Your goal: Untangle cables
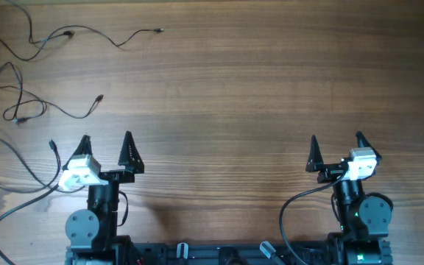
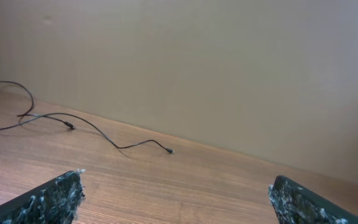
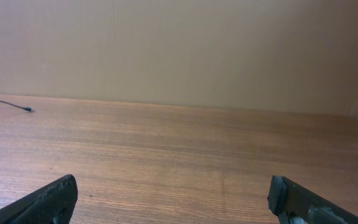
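Jaws on both arms stand wide and hold nothing: we see the left gripper (image 1: 107, 145) and the right gripper (image 1: 336, 148) parked low in the overhead frame, fingers pointing up the bench (image 1: 256, 81), well apart from each other.

We find the cables (image 1: 46, 62) at the upper left of the overhead frame. They already lie as separate strands, not one knot. One strand (image 1: 87, 34) runs along the top edge, snaking rightward to a small plug. A second strand (image 1: 28, 99) sits below it, looping at the far left and ending in a plug toward the right. A third black line (image 1: 17, 158) curves in from the left edge near the left gripper; we cannot tell whether it is a task cable or arm wiring.

We judge the work nearly done or paused. Where the top strand doubles back at the far left, we cannot tell if it crosses itself. To do the step well, we would send the left arm, which is nearer, pinch one strand close to a plug, and draw it slowly sideways, away from its neighbour, watching for snags.

We see no containers on the bench.
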Controlling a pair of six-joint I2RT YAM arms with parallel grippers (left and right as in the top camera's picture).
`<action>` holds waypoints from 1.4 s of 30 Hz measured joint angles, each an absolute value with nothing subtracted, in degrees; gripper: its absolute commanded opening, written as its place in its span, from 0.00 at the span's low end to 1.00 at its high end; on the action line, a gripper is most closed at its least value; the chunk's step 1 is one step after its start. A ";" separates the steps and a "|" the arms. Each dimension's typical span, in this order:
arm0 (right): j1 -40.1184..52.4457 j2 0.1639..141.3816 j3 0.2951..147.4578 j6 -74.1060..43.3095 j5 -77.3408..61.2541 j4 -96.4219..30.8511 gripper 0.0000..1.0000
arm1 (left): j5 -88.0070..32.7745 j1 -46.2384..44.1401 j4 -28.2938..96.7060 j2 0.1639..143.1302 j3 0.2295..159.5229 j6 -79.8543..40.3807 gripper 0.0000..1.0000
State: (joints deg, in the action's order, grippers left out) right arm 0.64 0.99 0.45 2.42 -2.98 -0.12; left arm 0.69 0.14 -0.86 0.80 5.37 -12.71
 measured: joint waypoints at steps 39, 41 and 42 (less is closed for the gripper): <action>0.64 0.99 0.45 2.42 -2.96 -0.12 1.00 | -0.75 -0.64 4.25 0.78 0.62 -7.38 1.00; 0.64 0.99 0.45 2.44 -2.96 -0.12 1.00 | -0.78 -0.64 4.25 0.78 0.62 -5.19 1.00; 0.64 0.99 0.45 2.44 -2.98 -0.12 1.00 | -0.78 -0.64 4.25 0.78 0.62 -3.81 1.00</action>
State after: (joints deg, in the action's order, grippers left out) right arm 0.64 0.99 0.45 2.44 -2.98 -0.12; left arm -0.78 -0.64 4.25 0.78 0.62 -3.81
